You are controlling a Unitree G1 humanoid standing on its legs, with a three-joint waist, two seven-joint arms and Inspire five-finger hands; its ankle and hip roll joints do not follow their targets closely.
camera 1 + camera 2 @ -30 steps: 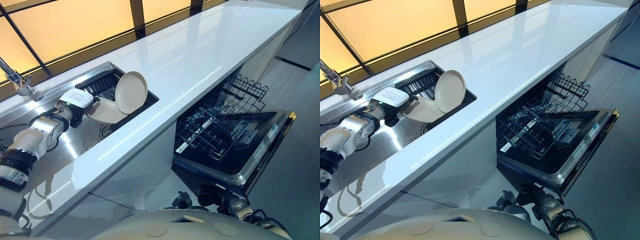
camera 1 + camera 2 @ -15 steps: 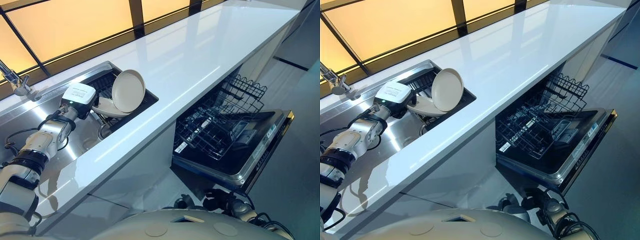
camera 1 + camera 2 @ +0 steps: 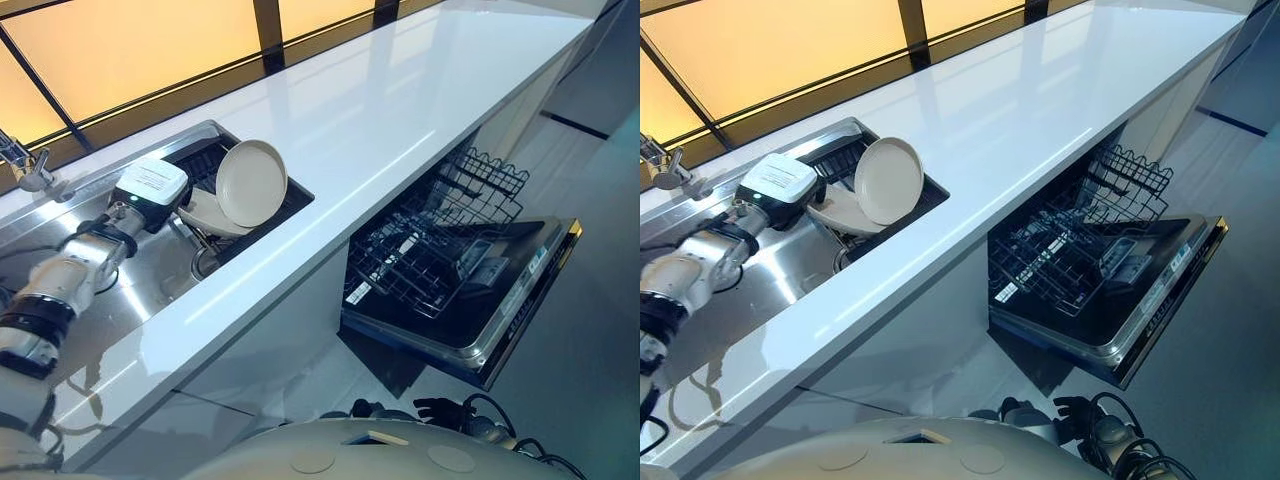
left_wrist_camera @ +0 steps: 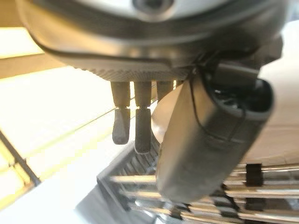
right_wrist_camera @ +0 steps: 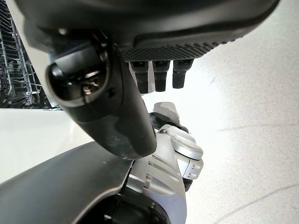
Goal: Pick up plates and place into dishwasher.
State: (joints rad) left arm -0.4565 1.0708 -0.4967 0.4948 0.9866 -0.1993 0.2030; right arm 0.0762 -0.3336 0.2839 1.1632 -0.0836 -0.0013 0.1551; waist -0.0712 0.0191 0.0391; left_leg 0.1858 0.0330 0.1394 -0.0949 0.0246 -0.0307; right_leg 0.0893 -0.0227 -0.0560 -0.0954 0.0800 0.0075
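Head views: a long white table (image 3: 400, 110) runs along a window, with a steel sink (image 3: 150, 290) set into its left part and a tap (image 3: 25, 165) at the sink's far left edge. A dark rack (image 3: 205, 165) sits in the sink's right end and holds two cream plates. The upright plate (image 3: 252, 182) stands on edge, tilted, its face turned toward the robot. The flat plate (image 3: 203, 212) lies low beside and partly behind it, resting on the rack's bars.

The left arm reaches across the sink from the lower left. The left hand (image 4: 140, 126) is at the flat plate's near rim; in the head views a white-topped wrist block hides it. In the left wrist view the fingers (image 4: 120, 122) hang fairly straight over the rack's bars, the thumb (image 4: 205, 140) lies in front of a cream plate surface, and the hand has just closed on the plate's rim.

Below the table's right half the dishwasher (image 3: 480, 300) is open, its door (image 3: 520, 310) folded down and a wire basket (image 3: 430, 250) pulled out over it.

The right hand (image 3: 1072, 408) hangs low near the floor (image 5: 252, 107) beside the dishwasher door; the right wrist view shows its fingers (image 5: 161, 74) relaxed and holding nothing.
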